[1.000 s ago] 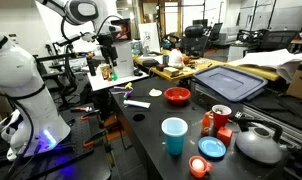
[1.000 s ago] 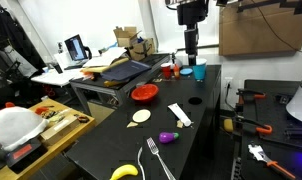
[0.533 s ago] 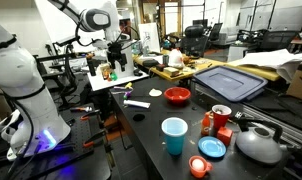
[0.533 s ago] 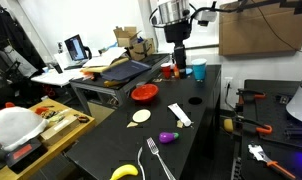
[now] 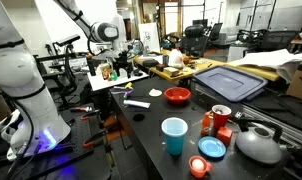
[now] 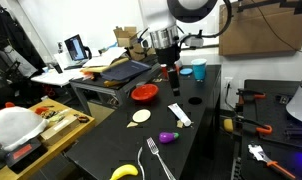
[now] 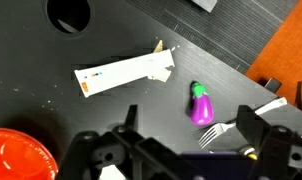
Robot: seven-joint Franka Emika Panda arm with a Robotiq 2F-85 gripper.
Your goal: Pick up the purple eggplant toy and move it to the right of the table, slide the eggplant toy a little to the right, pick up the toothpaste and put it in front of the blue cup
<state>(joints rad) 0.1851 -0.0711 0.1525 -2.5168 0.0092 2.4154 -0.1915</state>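
- Banana [image 6: 124,172]: lying at the nearest edge of the surface [image 6: 103,145] in an exterior view. It is playing no part in the task.
- Fork [image 6: 156,160]: lying just past the banana, with its prongs pointing toward the eggplant.
- Eggplant [image 6: 169,137]: a purple toy with a green cap, lying flat on the surface with nothing touching it. The wrist view is showing it [image 7: 201,105] just beside the fork's prongs and near one end of the toothpaste.
- Pale round slice [image 6: 141,116]: lying flat beside the toothpaste, on the side toward the red bowl.
- Toothpaste [image 6: 179,115]: a white tube lying flat just beyond the eggplant, well apart from the cup.
- Red bowl [image 6: 144,93]: sitting farther along, near the surface's edge.
- End effector [image 6: 171,76]: hanging in the air above the surface, roughly over the eggplant. The wrist view is showing its jaws spread wide and grasping nothing.
- Blue cup [image 6: 199,70]: standing upright near the far end, with small red and orange items beside it that are too small to tell.
- Step in hand: judging by the untouched eggplant and the empty jaws, the first pick is being approached and none of the three steps is done.
- Next move: it is calling for a small adjustment until the jaws are lined up over the eggplant. A descent should follow, with the jaws closing across the toy's narrow body while keeping clear of the fork.
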